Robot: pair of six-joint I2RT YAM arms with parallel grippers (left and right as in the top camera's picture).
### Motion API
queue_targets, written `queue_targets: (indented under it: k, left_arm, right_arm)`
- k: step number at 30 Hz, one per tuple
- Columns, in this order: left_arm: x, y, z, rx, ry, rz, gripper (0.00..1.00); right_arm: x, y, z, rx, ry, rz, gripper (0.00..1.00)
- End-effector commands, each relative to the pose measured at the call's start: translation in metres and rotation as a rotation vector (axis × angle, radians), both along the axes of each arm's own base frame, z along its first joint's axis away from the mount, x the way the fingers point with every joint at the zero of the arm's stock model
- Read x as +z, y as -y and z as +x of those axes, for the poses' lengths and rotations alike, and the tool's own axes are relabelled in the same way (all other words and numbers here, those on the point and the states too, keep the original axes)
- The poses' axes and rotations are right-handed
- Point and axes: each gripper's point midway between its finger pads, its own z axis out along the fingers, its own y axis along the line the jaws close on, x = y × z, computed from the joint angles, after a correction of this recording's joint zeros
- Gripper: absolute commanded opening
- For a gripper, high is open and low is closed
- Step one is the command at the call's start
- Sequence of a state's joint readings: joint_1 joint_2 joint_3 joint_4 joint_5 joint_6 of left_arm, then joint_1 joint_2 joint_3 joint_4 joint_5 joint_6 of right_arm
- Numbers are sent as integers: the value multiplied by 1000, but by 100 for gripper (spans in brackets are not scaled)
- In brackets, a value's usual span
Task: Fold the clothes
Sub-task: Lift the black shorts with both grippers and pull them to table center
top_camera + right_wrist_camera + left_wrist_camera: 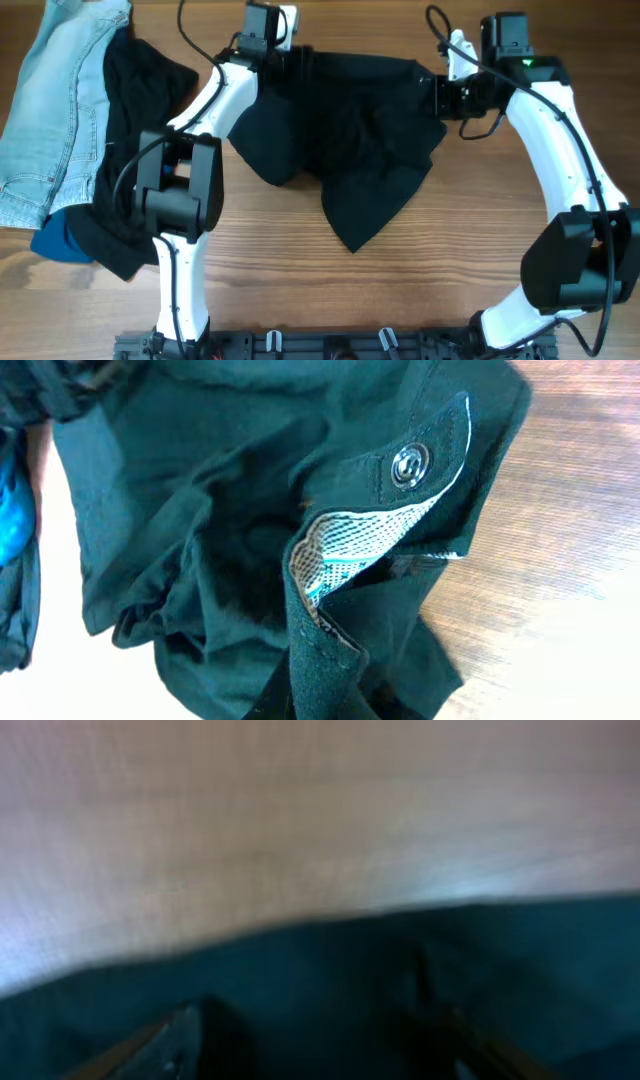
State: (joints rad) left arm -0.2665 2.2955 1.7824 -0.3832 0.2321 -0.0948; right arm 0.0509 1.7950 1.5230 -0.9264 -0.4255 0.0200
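Note:
The black shorts (340,150) lie crumpled on the wooden table (470,240), waistband toward the far edge. My left gripper (284,62) is at their far left corner. In the blurred left wrist view its fingers (185,1040) stand apart over dark fabric (330,990), and that gripper (320,1045) looks open. My right gripper (440,97) is at the shorts' far right corner. In the right wrist view it (325,700) is shut on a fold of the waistband (330,650), its fingertips hidden by cloth. A metal snap button (410,463) and white mesh lining (370,545) show.
At the left of the table lies a pile: light blue jeans (55,110), another black garment (135,130) and a blue cloth (60,243). A rail with clips (330,345) runs along the near edge.

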Motion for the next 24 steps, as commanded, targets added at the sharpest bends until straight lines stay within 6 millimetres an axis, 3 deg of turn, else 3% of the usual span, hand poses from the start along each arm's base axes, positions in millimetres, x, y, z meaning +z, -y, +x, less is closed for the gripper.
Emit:
queue_targets:
  k: [1,6,13,16,20,22,24]
  left_arm:
    - [-27,-2,-22,-22,-121,25,61]
    - [-46,-2,-63,-39,-300,66,53]
    - [-60,7,-135,-51,-575,126,50]
    - [-61,10,-162,-72,-669,155,36]
    - [-43,14,-162,-81,-641,149,40]
    - [-20,15,-150,-77,-574,123,44]
    - [12,15,-132,-70,-475,88,56]
  right_arm:
    - [7,-7,-5,30,1,16,4]
    - [5,-6,-12,29,-32,15,4]
    - [5,-6,-12,11,-43,20,4]
    - [5,-6,-12,19,-38,18,4]
    - [5,-6,-12,32,-31,13,4]
    - [5,-6,-12,33,-31,13,4]
    - [5,-6,-12,32,-31,13,5]
